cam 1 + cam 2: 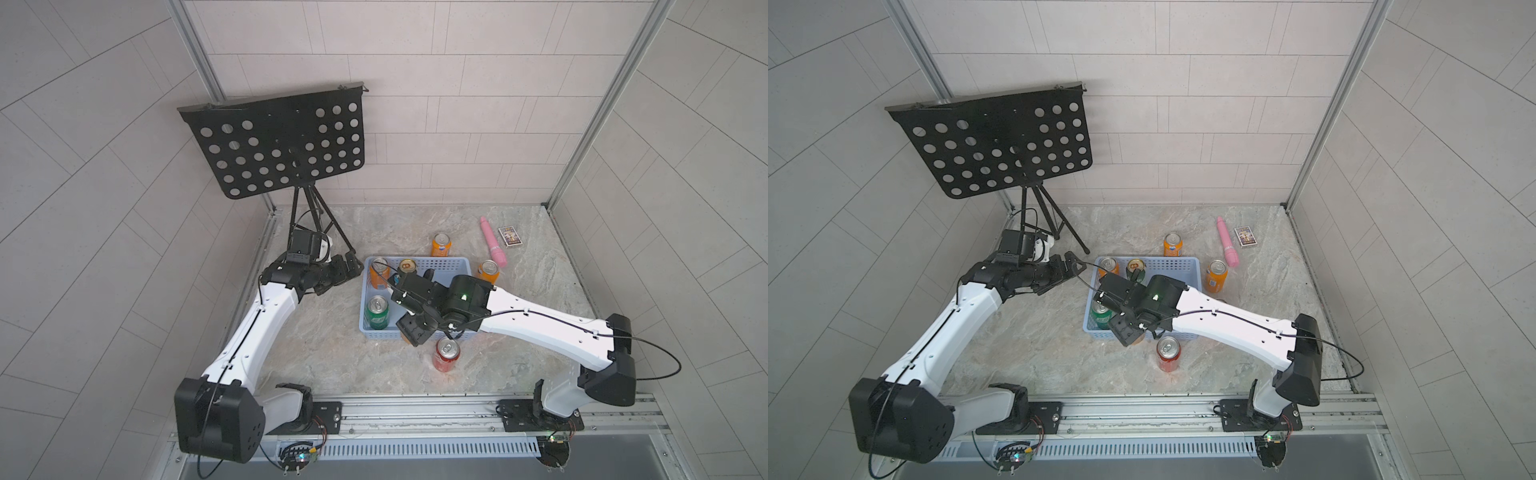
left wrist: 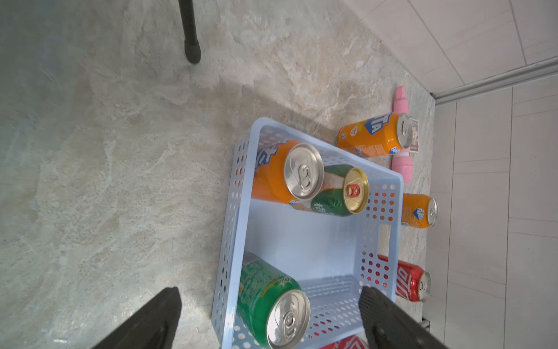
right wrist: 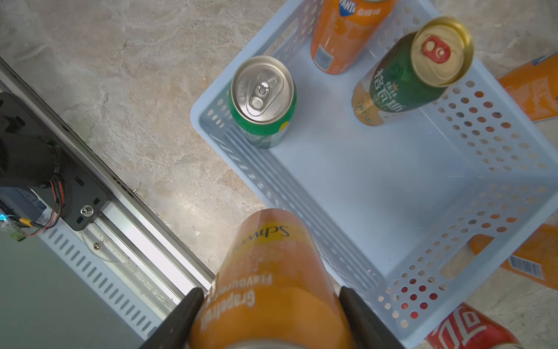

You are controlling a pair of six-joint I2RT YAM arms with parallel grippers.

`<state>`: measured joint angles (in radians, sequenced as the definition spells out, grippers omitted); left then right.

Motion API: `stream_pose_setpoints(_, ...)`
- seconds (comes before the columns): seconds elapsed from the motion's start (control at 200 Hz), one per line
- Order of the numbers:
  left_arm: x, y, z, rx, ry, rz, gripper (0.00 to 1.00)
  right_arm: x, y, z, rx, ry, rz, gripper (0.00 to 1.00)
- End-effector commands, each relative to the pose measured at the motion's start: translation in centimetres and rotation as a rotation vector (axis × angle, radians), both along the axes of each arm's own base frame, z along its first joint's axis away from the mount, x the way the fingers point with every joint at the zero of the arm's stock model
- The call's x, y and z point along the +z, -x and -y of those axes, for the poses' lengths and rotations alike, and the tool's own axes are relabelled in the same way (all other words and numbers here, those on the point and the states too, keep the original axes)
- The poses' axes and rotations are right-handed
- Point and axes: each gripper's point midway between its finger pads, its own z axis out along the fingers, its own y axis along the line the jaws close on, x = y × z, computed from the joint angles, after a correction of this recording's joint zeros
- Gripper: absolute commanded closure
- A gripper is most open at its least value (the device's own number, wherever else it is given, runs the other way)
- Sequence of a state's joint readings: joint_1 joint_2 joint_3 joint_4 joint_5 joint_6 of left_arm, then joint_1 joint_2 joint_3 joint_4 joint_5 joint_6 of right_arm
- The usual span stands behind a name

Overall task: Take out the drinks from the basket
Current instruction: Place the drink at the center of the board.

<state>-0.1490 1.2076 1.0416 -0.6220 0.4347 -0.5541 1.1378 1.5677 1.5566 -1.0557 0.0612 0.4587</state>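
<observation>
The light-blue basket (image 1: 440,262) (image 2: 332,148) (image 3: 377,169) sits mid-table. Three of the drinks stand inside it: an orange can (image 1: 379,272), a dark green-gold can (image 1: 408,266) (image 3: 413,72) and a bright green can (image 1: 377,312) (image 2: 271,302). Outside it stand two orange cans (image 1: 440,244) (image 1: 488,272) and a red can (image 1: 446,353). Another red can (image 2: 410,281) stands by the basket's right wall, hidden under my right arm in both top views. My right gripper (image 1: 412,336) (image 3: 271,291) is shut on a yellow-orange can (image 3: 271,256) over the front wall. My left gripper (image 1: 353,266) (image 2: 270,291) is open and empty at the left wall.
A black perforated music stand (image 1: 274,145) rises at the back left, its tripod legs (image 1: 320,224) near my left arm. A pink tube (image 1: 493,242) and a small card box (image 1: 510,237) lie at the back right. The metal rail (image 1: 415,409) runs along the front.
</observation>
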Motion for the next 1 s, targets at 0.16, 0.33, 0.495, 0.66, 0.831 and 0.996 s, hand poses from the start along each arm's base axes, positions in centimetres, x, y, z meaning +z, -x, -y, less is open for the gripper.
stream_pose_setpoints(0.16, -0.4, 0.4, -1.7, 0.071, -0.065, 0.053, 0.00, 0.0, 1.1, -1.5, 0.006, -0.075, 0.071, 0.84)
stream_pose_setpoints(0.33, -0.2, 0.7, -2.7, 0.102, -0.110, 0.064, 0.00, -1.4, 1.3, -2.8, 0.011, -0.103, 0.102, 0.84)
stream_pose_setpoints(0.495, 0.7, 1.2, -3.5, 0.130, -0.134, 0.130, 0.00, -3.8, 1.3, -3.6, 0.018, -0.075, 0.091, 0.84)
stream_pose_setpoints(0.66, 0.7, 1.3, -3.6, 0.136, -0.132, 0.135, 0.00, -6.0, 1.3, -4.3, 0.040, -0.044, 0.086, 0.84)
stream_pose_setpoints(0.831, -0.1, 1.2, -3.4, 0.133, -0.124, 0.101, 0.00, -7.3, 1.5, -4.8, 0.061, -0.015, 0.067, 0.84)
stream_pose_setpoints(0.996, -0.2, 1.0, -3.2, 0.129, -0.120, 0.096, 0.00, -8.5, 2.2, -5.2, 0.085, 0.003, 0.036, 0.84)
